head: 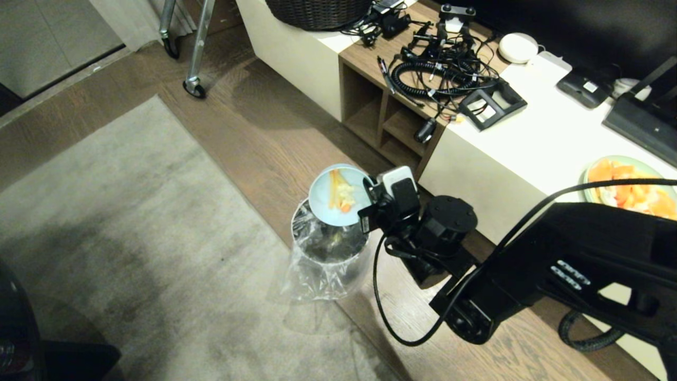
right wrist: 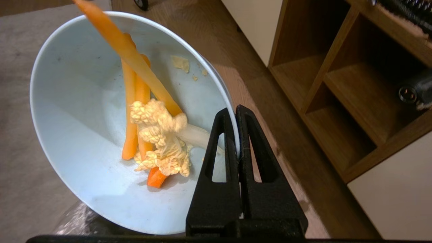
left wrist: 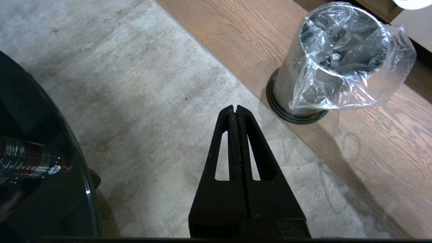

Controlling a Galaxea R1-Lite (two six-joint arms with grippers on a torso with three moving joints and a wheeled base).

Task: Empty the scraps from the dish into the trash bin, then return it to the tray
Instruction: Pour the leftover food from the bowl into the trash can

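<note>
Rim-pinched by the right gripper (right wrist: 236,111), whose jaws clamp its thin edge at three o'clock, the dish (head: 338,194) tilts over the trash bin (head: 329,244); light, stiff and slick, it could pivot, scraps (right wrist: 152,135) clinging inside.

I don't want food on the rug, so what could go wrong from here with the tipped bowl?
The right gripper pinches only the dish by its rim, so it could slip as it tilts. The scraps cling together inside; they may stick, or drop in one lump. The dish overhangs the far edge of the trash bin, so long orange sticks could miss its opening and land on the wood floor.
</note>
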